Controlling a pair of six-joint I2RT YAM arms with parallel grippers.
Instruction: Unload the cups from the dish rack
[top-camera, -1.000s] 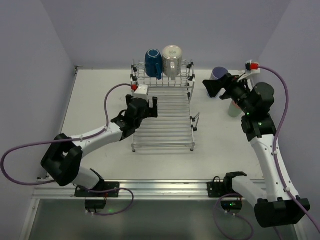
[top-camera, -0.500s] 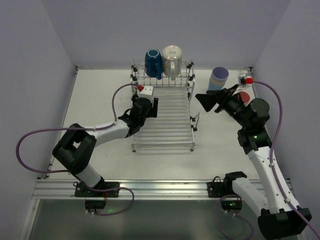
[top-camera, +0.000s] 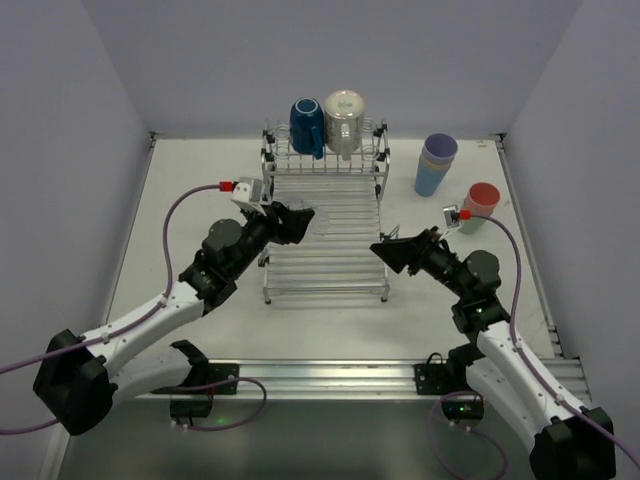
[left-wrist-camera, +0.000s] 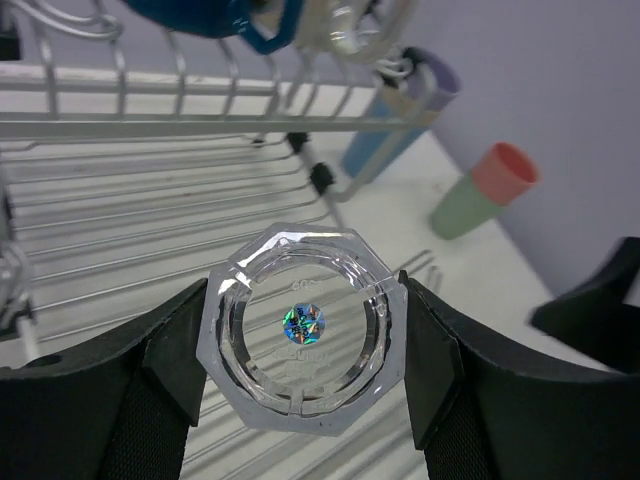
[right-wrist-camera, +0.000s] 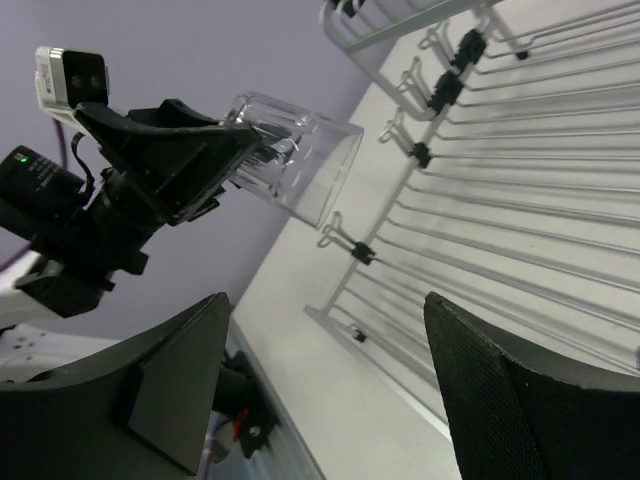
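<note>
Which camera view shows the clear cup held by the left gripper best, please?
The left wrist view: the clear cup fills the centre, base-on, with the left gripper pressing both sides. The right wrist view shows its side; the top view only a faint glint over the dish rack.

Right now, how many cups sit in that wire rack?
2: the dark-blue mug and clear glass mug, side by side on its raised tier. A clear tumbler is in the left fingers.
</note>
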